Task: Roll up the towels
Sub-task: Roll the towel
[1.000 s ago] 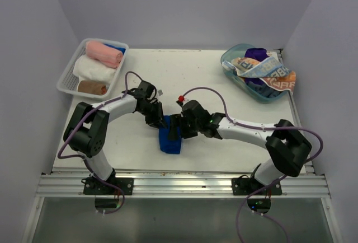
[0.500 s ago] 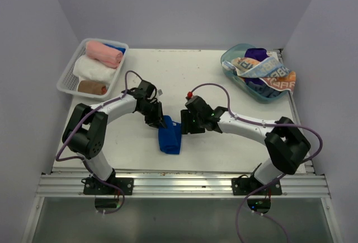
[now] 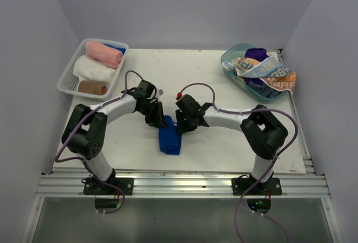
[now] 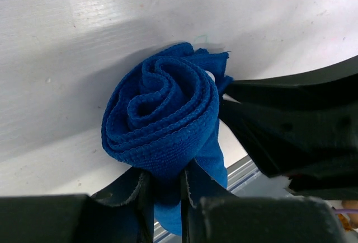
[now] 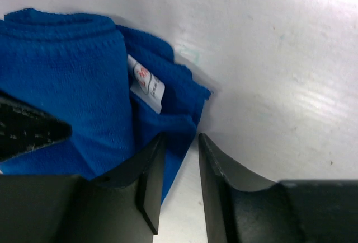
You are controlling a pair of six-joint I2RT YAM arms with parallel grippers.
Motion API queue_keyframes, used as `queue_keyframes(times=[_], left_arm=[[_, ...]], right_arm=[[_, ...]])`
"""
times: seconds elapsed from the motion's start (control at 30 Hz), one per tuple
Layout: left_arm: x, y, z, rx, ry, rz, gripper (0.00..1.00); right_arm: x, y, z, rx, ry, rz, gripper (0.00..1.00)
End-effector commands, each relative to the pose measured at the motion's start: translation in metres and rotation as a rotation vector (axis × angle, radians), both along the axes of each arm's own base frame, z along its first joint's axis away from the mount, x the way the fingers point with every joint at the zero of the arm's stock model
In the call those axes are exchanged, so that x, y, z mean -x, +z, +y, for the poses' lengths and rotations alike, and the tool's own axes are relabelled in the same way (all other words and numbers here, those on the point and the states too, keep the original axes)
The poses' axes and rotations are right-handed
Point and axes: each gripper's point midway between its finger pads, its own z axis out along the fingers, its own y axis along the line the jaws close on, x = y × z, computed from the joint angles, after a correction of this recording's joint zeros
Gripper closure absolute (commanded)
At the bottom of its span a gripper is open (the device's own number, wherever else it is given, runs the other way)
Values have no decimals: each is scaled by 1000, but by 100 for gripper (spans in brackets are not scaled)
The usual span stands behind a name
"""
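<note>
A royal blue towel (image 3: 169,138), rolled into a spiral (image 4: 159,114), lies at the table's middle front. My left gripper (image 4: 166,178) is shut on the roll's back end and sits at its far left end (image 3: 158,121). My right gripper (image 5: 180,139) comes in from the right (image 3: 180,126). Its jaws are closing to a narrow gap, and the tips straddle the loose outer flap of the blue towel (image 5: 72,86) just below the white label (image 5: 146,83). More towels, one printed (image 3: 271,75) and one purple (image 3: 256,54), lie crumpled in the tub.
A white mesh basket (image 3: 67,78) at the back left holds rolled pink (image 3: 103,54), white (image 3: 92,70) and brown (image 3: 92,88) towels. A clear teal tub (image 3: 230,65) stands at the back right. The metal rail (image 3: 179,186) runs along the near edge.
My right gripper came down to the roll's far end and began closing from wide open onto the towel's loose flap. The left gripper and the roll stayed put.
</note>
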Motion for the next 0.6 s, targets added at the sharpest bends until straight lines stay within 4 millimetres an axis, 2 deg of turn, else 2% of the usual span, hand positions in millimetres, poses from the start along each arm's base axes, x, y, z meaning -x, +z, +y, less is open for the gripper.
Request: queue_keyframes(times=[0.0, 0.07, 0.1, 0.37, 0.57], left_arm=[[5, 18, -9, 74, -72, -36, 95], [9, 18, -10, 86, -94, -33, 95], [11, 19, -10, 98, -110, -31, 95], [24, 16, -13, 146, -163, 11, 95], [24, 9, -15, 154, -163, 31, 95]], right_arm=[[-12, -2, 11, -4, 28, -24, 78], [-16, -3, 9, 24, 33, -40, 90], [-20, 1, 11, 21, 34, -46, 100], [-56, 1, -14, 83, -13, -84, 100], [-61, -1, -13, 97, 24, -83, 100]])
